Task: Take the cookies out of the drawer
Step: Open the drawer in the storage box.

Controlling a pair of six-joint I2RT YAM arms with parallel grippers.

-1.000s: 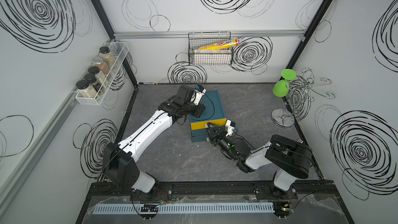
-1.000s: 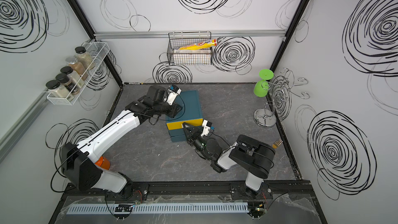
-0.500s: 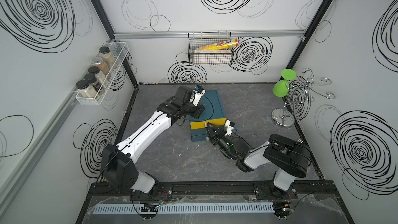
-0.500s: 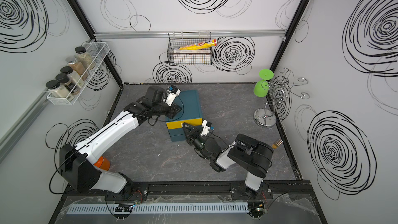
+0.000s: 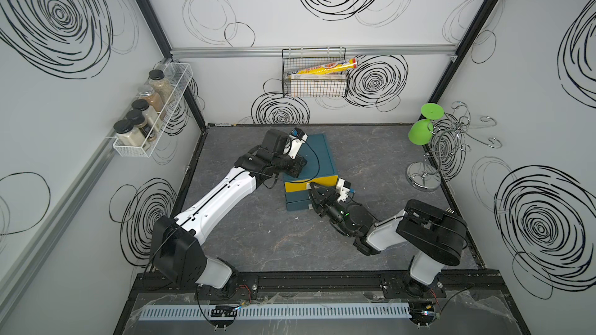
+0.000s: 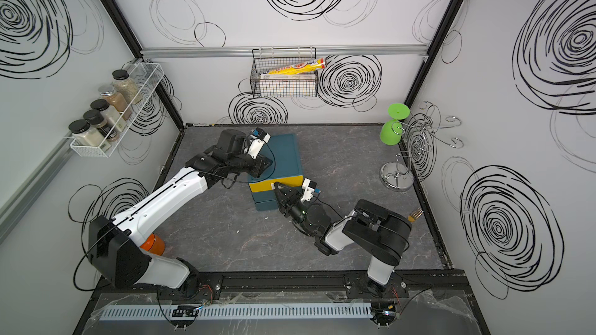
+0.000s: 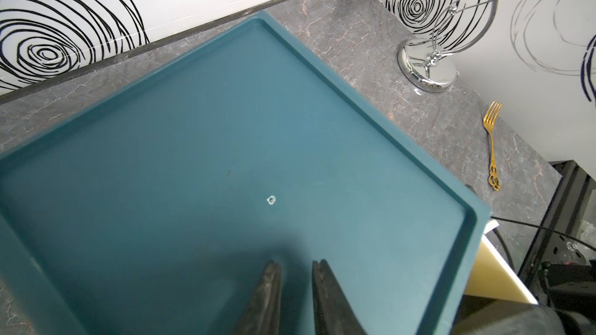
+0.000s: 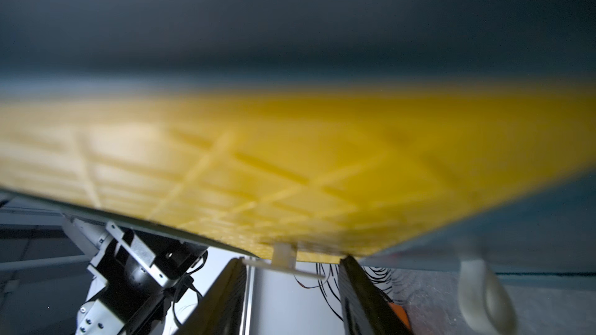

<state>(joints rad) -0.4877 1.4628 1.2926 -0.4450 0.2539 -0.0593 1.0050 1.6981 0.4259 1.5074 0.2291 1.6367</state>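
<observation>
Moved: almost nothing since a second ago; you can see both arms sitting about where they were, at the drawer box point(image 5: 319, 153).
Drawer box: teal, on the grey table point(image 5: 371, 162). Its yellow drawer front point(image 5: 298, 185) faces the arm bases and looks pushed in.
Cookies: you cannot see them in any view, because the inside of the drawer box is hidden.
Left gripper point(image 7: 295, 264): it hangs right over the flat top of the drawer box, near the edge above the yellow front. Its fingers are only a little way apart and nothing is between them.
Right gripper point(image 8: 293, 259): it is right up against the yellow front. Its fingers stand apart, one on each side of the small white handle point(image 8: 283, 254). One finger seems to touch the end of the handle's bar and the other does not, so it is not squeezing.
Fork point(image 7: 491, 143): gold, lying flat on the table, well away from the drawer box.
</observation>
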